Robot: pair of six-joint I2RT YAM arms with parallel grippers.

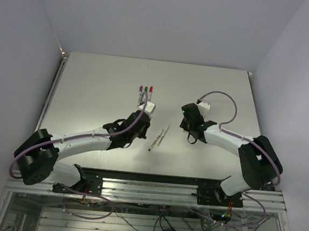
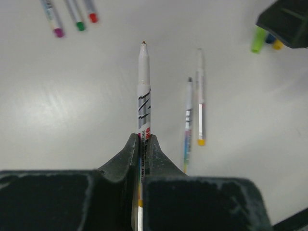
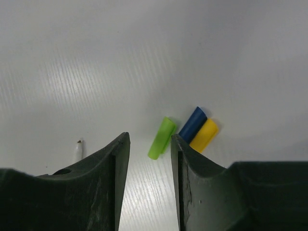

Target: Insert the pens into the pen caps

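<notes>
A thin white plastic pen with a bare dark tip point(image 2: 143, 86) is pinched low on its barrel by the left hand point(image 2: 143, 142), whose two black fingers are pressed together on it. The pen juts straight out past the fingertips above the pale grey counter point(image 2: 72, 120). Just to its right in the left wrist view, two uncapped pens lie loose on the counter, side by side and nearly parallel: a rainbow-striped white pen point(image 2: 188, 125) and, a little farther out, a white pen with a yellow end point(image 2: 200, 103). From overhead this pair lies between the two hands. At the upper left of the same wrist view, three finished pens lie close together in a row: a magenta-capped pen point(image 2: 58, 32), a green-capped pen point(image 2: 80, 25) and a red-capped pen point(image 2: 93, 18). Overhead they sit just beyond the left hand, their coloured ends toward the far edge. Three loose caps lie off to the right, under the right hand point(image 3: 149, 136). A lime-green plastic cap point(image 3: 161, 138) lies just beside a dark blue cap point(image 3: 192, 124), which touches a yellow cap point(image 3: 204, 134) along its side. The right hand's fingers are spread with nothing held between them. The green cap's near end shows in the gap between the two fingertips, flat on the counter.
</notes>
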